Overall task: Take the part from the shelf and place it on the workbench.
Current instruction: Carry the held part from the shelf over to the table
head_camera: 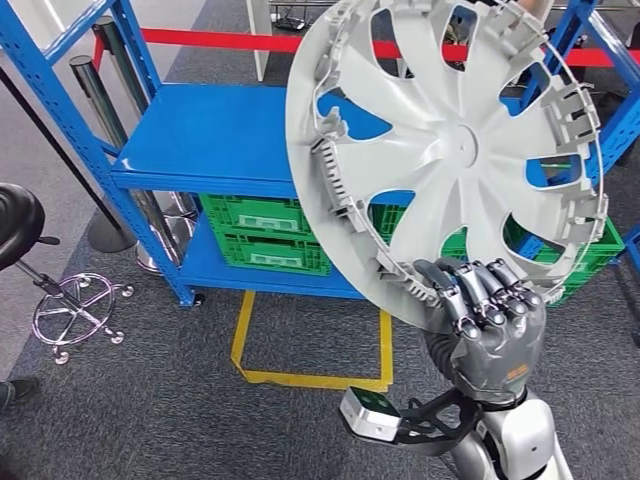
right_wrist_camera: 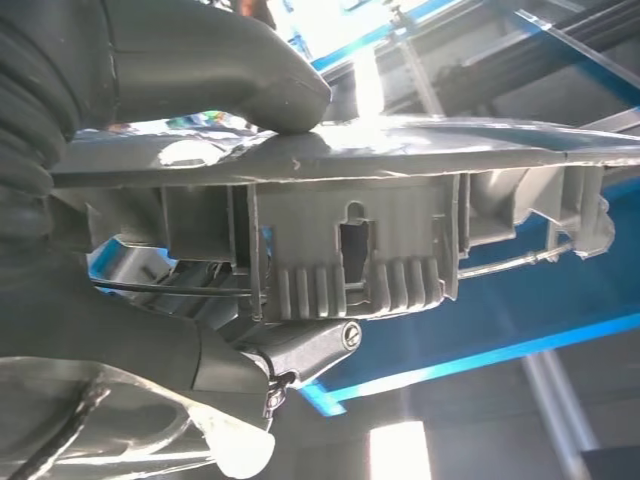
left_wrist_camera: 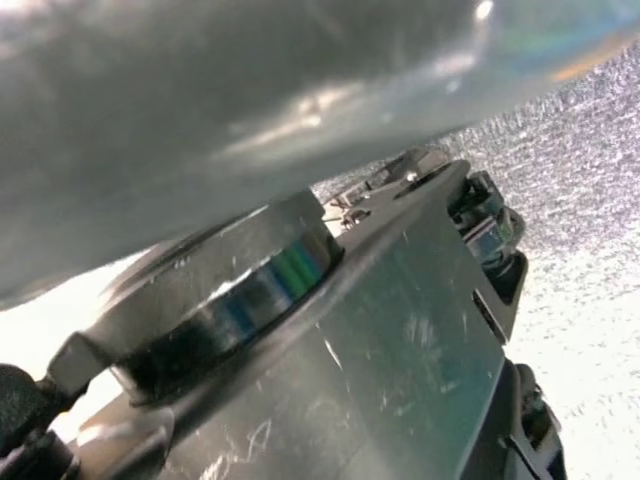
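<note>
Wheel cover [head_camera: 453, 150]: upper rim cut off by the head view's top edge; the part of the lower rim under the right hand [head_camera: 483, 320] is hidden.

Blue shelf [head_camera: 204, 140]: right half concealed behind the wheel cover.

Green crates [head_camera: 264, 235]: right portion masked by the wheel cover.

Black stool [head_camera: 19, 220], left of the shelf: cropped at the frame edge.

Left wrist view: surfaces blurred, not identifiable.

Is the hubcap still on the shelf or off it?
Off: the right hand grips the hubcap by its rim, holding it tilted in front of the shelf.
</note>
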`<state>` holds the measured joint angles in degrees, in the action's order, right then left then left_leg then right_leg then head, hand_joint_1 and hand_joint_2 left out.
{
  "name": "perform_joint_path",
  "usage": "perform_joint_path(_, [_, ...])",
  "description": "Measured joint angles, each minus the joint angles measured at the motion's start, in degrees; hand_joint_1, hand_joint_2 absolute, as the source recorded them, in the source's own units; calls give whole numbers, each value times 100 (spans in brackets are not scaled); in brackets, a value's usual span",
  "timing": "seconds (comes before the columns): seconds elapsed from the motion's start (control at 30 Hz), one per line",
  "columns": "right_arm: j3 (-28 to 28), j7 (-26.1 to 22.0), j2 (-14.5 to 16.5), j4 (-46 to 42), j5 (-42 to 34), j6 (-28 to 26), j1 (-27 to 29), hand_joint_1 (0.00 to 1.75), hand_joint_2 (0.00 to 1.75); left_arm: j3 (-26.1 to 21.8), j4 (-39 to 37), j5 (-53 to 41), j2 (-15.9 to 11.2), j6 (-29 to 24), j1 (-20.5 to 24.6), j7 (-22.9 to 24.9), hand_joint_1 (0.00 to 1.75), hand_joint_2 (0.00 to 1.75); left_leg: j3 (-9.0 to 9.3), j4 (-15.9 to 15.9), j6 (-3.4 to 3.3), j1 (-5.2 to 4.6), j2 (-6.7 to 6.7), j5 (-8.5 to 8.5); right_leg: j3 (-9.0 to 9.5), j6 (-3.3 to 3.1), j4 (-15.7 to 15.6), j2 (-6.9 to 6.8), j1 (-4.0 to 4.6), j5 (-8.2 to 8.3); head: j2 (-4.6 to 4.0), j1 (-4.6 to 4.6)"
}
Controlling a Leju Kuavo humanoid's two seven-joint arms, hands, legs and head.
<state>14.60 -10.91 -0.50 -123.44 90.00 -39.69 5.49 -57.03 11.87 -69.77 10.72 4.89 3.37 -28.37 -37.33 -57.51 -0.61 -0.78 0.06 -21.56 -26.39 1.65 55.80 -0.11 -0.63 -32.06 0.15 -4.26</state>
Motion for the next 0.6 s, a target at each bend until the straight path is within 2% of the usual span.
perform_joint_path(0.03, [-18, 13, 1, -15, -1, 1, 11, 175, 175, 0, 0, 10, -20, -14, -2, -23, 0, 0, -30, -41, 38, 7, -2, -71, -49, -50, -1, -8, -7, 47, 0, 2])
perform_joint_path(0.07, [-32, 29, 1, -29, -1, 1, 18, 175, 175, 1, 0, 20, -39, -19, -4, -40, 0, 0, -76, -184, 81, 16, -5, -256, -96, -106, -6, -19, -18, 105, 0, 12])
perform_joint_path(0.1, [-43, 43, 2, -40, -1, 2, 24, 175, 175, 1, 0, 28, -56, -19, -6, -49, 0, 0, -145, -442, 122, 29, -7, -535, -144, -149, -7, -28, -27, 166, 0, 18])
perform_joint_path(0.17, [-56, 53, 1, -57, -1, 2, 46, 175, 175, 2, 0, 31, -79, -19, -5, -53, 0, 0, -307, -1218, 182, 55, -8, -1106, -277, -185, 15, -34, -23, 287, 0, 30])
perform_joint_path(0.2, [-58, 55, 1, -60, 0, 2, 55, 175, 175, 2, 0, 31, -87, -19, -3, -53, 0, 0, -343, -1543, 197, 65, -8, -1235, -364, -184, 35, -35, -22, 343, 0, 29])
perform_joint_path(0.23, [-59, 55, 1, -62, 1, 2, 63, 175, 175, 3, 0, 31, -93, -19, -2, -53, 0, 0, -307, -1711, 204, 73, -8, -1236, -456, -182, 61, -35, -20, 393, 0, 30])
perform_joint_path(0.27, [-59, 56, 1, -64, 1, 2, 67, 175, 175, 3, 0, 31, -98, -19, 0, -53, 0, 0, -176, -1668, 201, 77, -8, -1128, -547, -178, 91, -35, -19, 437, 0, 30])
perform_joint_path(0.3, [-59, 61, 1, -68, 1, 2, 68, 175, 175, 4, 0, 31, -105, -19, 1, -53, 0, 0, 52, -1406, 184, 78, -9, -970, -625, -171, 121, -34, -17, 474, 0, 30])
perform_joint_path(0.33, [-59, 73, 1, -79, 1, 2, 66, 175, 175, 5, 0, 31, -119, -20, 5, -56, 0, 0, 343, -1002, 152, 74, -13, -847, -690, -161, 145, -34, -14, 508, 0, 29])
perform_joint_path(0.4, [-63, 102, 2, -106, -1, 1, 55, 175, 175, 7, 0, 31, -152, -22, 17, -66, 0, 0, 848, -196, 77, 52, -21, -792, -772, -113, 174, -39, -4, 583, 0, 26])
perform_joint_path(0.43, [-66, 112, 2, -118, -1, 0, 48, 175, 175, 7, 0, 31, -167, -23, 23, -72, 0, 0, 964, 31, 47, 35, -25, -818, -802, -77, 170, -45, -8, 631, 0, 23])
perform_joint_path(0.5, [-74, 106, 2, -138, 0, 0, 48, 175, 175, 7, 0, 31, -186, -24, 27, -78, 0, 0, 967, 185, -2, 19, -24, -791, -854, 7, 144, -52, -21, 722, 0, 23])
perform_joint_path(0.53, [-81, 92, 1, -146, 0, 1, 58, 175, 175, 7, 0, 28, -192, -24, 29, -78, 0, 0, 941, 222, -37, 26, -14, -739, -887, 42, 155, -43, -26, 692, 0, 22])
perform_joint_path(0.57, [-92, 73, 1, -155, 0, 1, 73, 175, 175, 7, 0, 23, -200, -24, 33, -78, 0, 0, 907, 258, -81, 38, -3, -684, -943, 69, 243, -30, -25, 568, 0, 13])
perform_joint_path(0.6, [-109, 56, 1, -163, -1, 1, 91, 175, 175, 8, 0, 16, -207, -25, 42, -76, 0, 0, 860, 285, -122, 51, 8, -628, -1026, 87, 452, -18, -25, 351, 1, -1])
